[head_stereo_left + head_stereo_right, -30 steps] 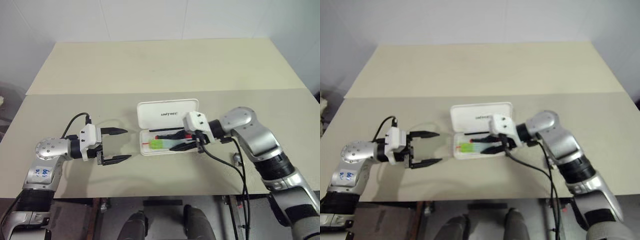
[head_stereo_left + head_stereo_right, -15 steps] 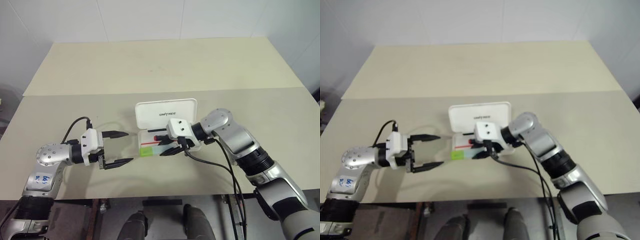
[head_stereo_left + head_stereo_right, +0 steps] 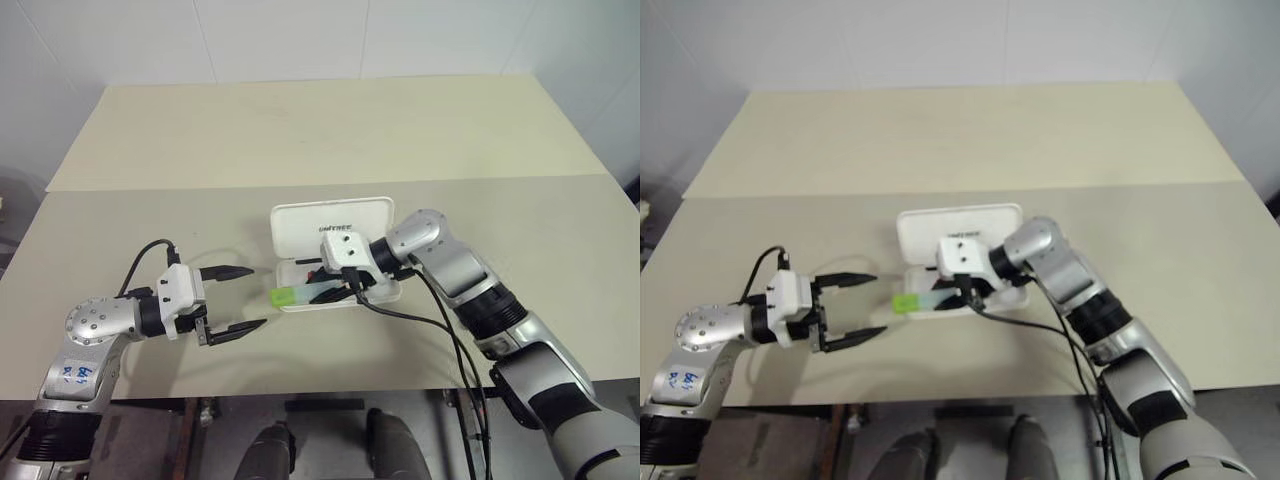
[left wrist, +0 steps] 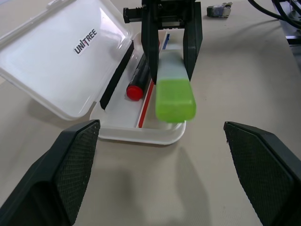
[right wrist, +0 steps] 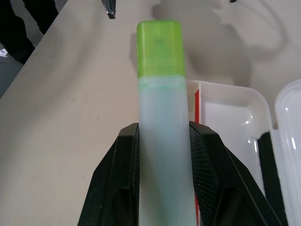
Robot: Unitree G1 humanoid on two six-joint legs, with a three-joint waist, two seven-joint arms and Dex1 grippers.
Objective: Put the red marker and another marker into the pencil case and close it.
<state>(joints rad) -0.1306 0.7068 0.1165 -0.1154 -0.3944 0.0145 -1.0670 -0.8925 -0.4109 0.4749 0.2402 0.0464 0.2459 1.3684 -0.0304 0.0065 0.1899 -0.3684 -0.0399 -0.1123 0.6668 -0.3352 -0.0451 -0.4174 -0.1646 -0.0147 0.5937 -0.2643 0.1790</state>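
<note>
My right pincer (image 3: pixel 322 290) clamps the thick light-green marker (image 4: pixel 173 92) by its pale body, cap jutting past the open white plastic pencil case (image 3: pixel 335 228) that holds the slim red-ended marker (image 4: pixel 139 80). My left pincer (image 3: pixel 238 298) waits, spread wide and empty, above the beige counter (image 3: pixel 300 130).

I seem to be in a bare test room or lab. Across the middle of the frame spreads a plain beige table (image 3: pixel 330 130), two tops joined by a seam. Along the top edge rises a white tiled wall (image 3: pixel 300 40). Black cables (image 3: pixel 455 350) trail off my arms at the lower right.
</note>
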